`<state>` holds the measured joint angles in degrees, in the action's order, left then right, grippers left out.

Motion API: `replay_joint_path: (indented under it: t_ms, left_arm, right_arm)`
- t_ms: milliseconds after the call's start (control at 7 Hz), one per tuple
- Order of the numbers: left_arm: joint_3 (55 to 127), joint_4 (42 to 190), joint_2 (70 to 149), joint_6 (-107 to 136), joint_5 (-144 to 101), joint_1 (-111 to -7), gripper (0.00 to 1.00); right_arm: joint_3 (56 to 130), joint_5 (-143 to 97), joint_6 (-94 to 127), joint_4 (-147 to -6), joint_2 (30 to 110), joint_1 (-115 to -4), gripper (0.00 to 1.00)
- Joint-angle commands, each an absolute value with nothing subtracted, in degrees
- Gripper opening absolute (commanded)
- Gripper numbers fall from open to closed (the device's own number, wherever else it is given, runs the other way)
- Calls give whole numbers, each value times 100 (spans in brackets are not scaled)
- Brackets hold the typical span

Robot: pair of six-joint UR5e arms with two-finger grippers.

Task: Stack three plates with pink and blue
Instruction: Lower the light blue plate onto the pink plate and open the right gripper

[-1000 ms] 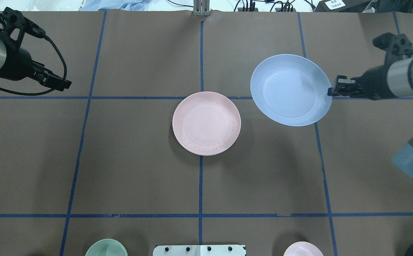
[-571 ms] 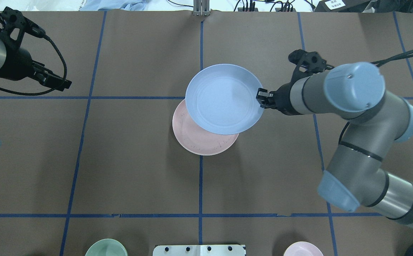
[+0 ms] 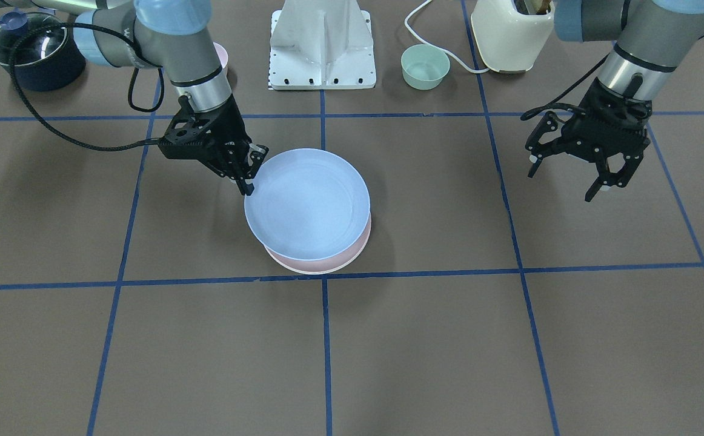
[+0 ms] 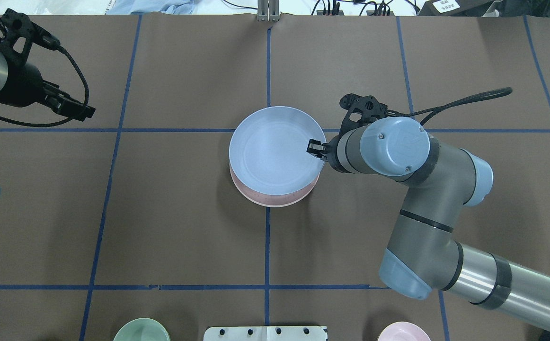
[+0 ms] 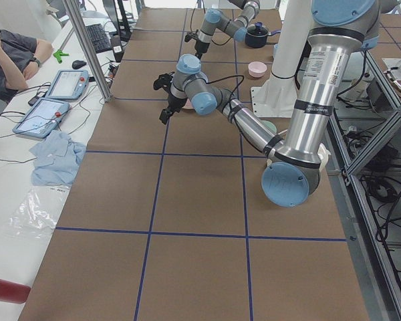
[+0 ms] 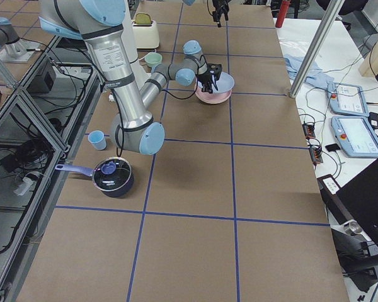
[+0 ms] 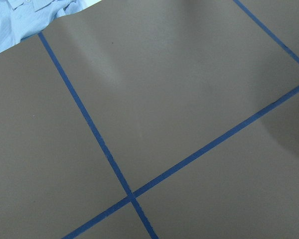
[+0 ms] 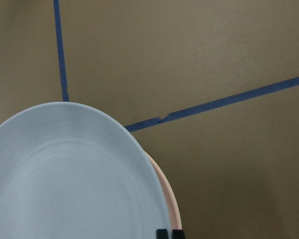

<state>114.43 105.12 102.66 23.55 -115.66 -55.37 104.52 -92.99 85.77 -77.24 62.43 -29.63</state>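
Status: right claw point(image 3: 251, 174) clenched on the rim of the blue plate point(image 4: 275, 149), on the plate's edge toward the robot's right; wrist view shows both fingertips point(image 8: 162, 234) close together at that rim, one on top, one underneath.

Blue plate sits over the pink plate point(image 4: 270, 201) near the middle of the table point(image 4: 185, 213); not concentric, pink shows as a crescent on the side nearest the robot base; from the exterior right view the blue plate point(image 6: 222, 82) looks tilted, gripped side higher; cannot tell whether its low edge touches the pink one.

Pink plate lies flat on the table, right at a crossing of the blue tape lines point(image 4: 266, 246).

Only two plates are clear; cannot tell if anything lies under the pink one.

Left claw point(image 3: 563, 181) released, fingers spread with nothing between them; hangs above the table well apart from the plates, off on the robot's left side; its wrist camera shows only table paper, tape and a corner of light blue cloth point(image 7: 25, 20).

Other items along the robot's edge of the table: mint green bowl point(image 3: 425, 66), small pink bowl point(image 4: 403, 332), dark pot with glass lid point(image 3: 34, 51), cream appliance point(image 3: 509, 36), white robot base point(image 3: 323, 48); all well apart from the plates.
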Motion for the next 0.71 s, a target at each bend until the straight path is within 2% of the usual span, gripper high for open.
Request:
replay_joint_path:
  t_ms: [0,143,571]
  left_arm:
    - [11443,10512,10266,2355,-11566,-5537,100]
    - [11443,10503,10266,2355,-11566,-5537,100]
    - [11443,10512,10266,2355,-11575,-5537,100]
  right_arm:
    - [10310,-9202,8569,-7699,6231,-2839,23]
    - [10310,-8932,8569,-7708,6240,-2674,99]
    - [10397,-8850,8491,-7778,6188,-2776,100]
